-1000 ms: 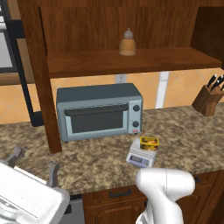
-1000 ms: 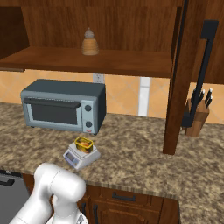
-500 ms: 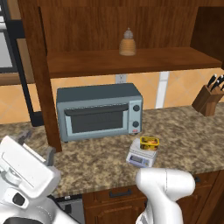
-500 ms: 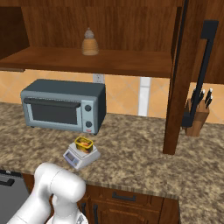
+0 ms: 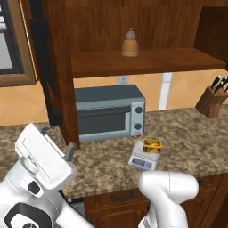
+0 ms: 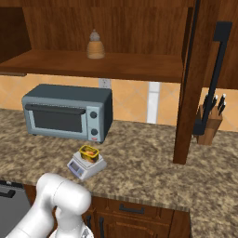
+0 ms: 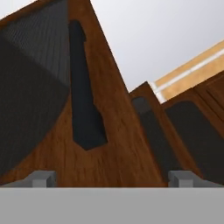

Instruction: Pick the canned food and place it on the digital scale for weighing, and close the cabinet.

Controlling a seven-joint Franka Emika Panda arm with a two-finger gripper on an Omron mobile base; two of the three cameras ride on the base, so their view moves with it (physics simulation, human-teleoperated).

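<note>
Arm's white hand section rises higher at lower left of the left base view and sits closer to the open cabinet [image 5: 62, 80] door than 0.5 s ago; 1.0 s ago it lay low at the frame's bottom edge.
</note>
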